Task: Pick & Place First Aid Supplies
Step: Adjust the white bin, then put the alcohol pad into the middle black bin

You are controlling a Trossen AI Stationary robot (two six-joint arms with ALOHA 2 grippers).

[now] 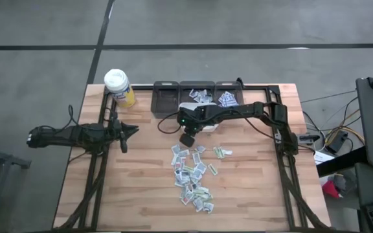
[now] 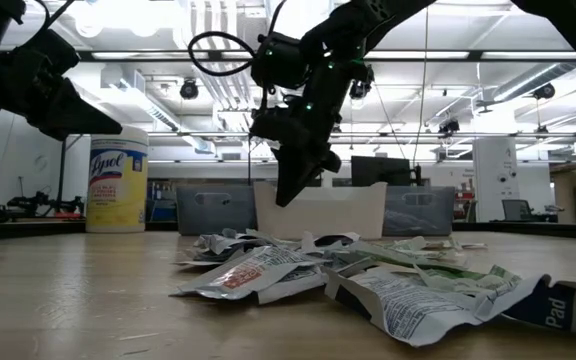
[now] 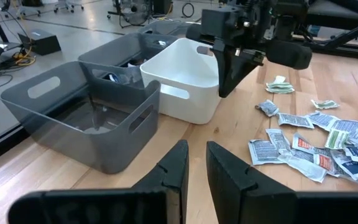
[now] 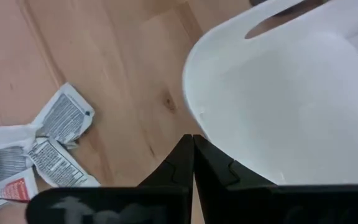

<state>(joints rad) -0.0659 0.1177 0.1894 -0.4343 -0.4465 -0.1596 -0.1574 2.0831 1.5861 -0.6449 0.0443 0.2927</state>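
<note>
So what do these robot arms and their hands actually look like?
Both are slim, jointed arms in matte black. Each ends in a hand of two flat, tapering black fingers: left hand, right hand. A black cable loops off the right arm, and small green lights glow on it.

Bare wood lies open along the bench's (image 1: 141, 194) left and near edges. Scattered packets (image 1: 193, 175) clutter the middle, three grey bins (image 1: 167, 97) line the far edge with a white bin just in front of them, and a yellow bottle (image 1: 118, 87) occupies the far left corner.
</note>
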